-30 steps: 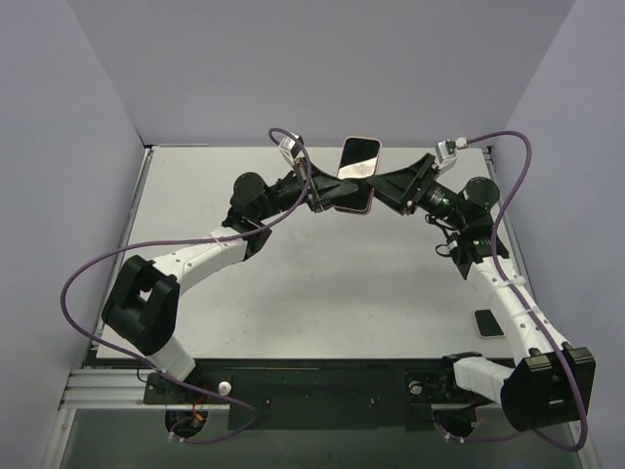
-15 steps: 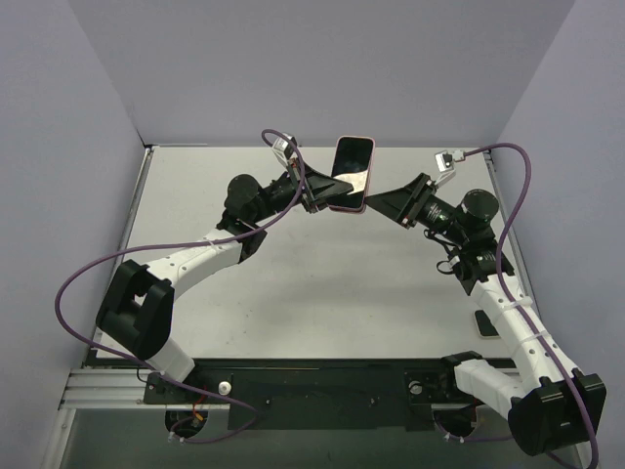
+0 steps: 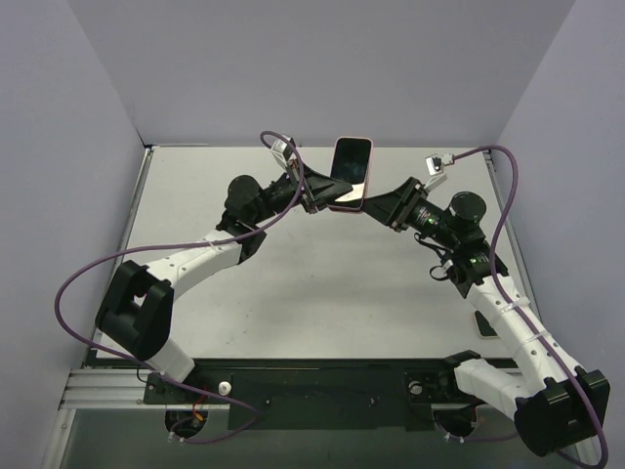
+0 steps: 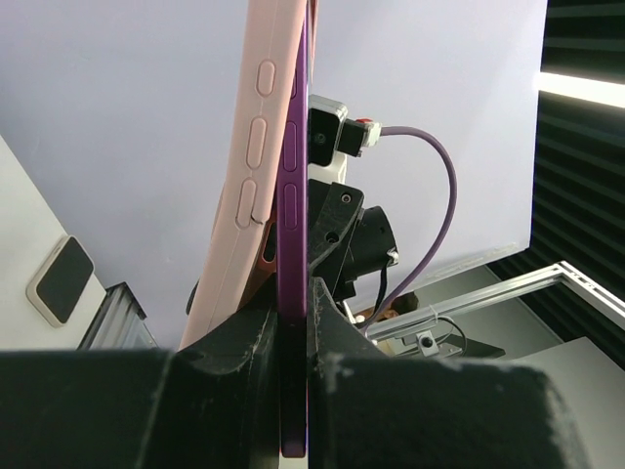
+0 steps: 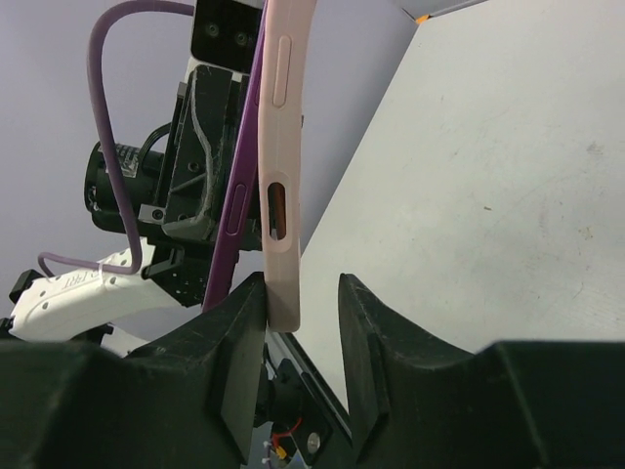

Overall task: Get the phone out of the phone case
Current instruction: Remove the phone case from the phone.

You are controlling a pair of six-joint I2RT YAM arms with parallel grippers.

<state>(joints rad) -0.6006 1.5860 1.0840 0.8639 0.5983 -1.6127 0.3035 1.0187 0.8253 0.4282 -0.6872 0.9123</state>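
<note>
The phone (image 3: 352, 168) is held in the air over the far middle of the table. In the left wrist view its purple edge (image 4: 291, 225) is clamped between my left gripper's (image 4: 293, 337) jaws. The pink case (image 4: 250, 166) leans away from the phone on one side there. My left gripper (image 3: 314, 193) is at the phone's lower left. My right gripper (image 3: 379, 203) is at its lower right. In the right wrist view the case's edge (image 5: 279, 186) stands between my right gripper's (image 5: 303, 305) open jaws. It touches the left finger (image 5: 246, 322), with a gap to the other. The purple phone (image 5: 232, 217) is behind it.
A small dark rounded pad with a pale rim (image 3: 486, 323) lies on the table by the right arm; it also shows in the left wrist view (image 4: 61, 280). Grey walls close the table on three sides. Purple cables loop off both wrists.
My right gripper drew back to the right from the phone, then came in again at its lower right edge. My left gripper moved the phone a little leftward.
</note>
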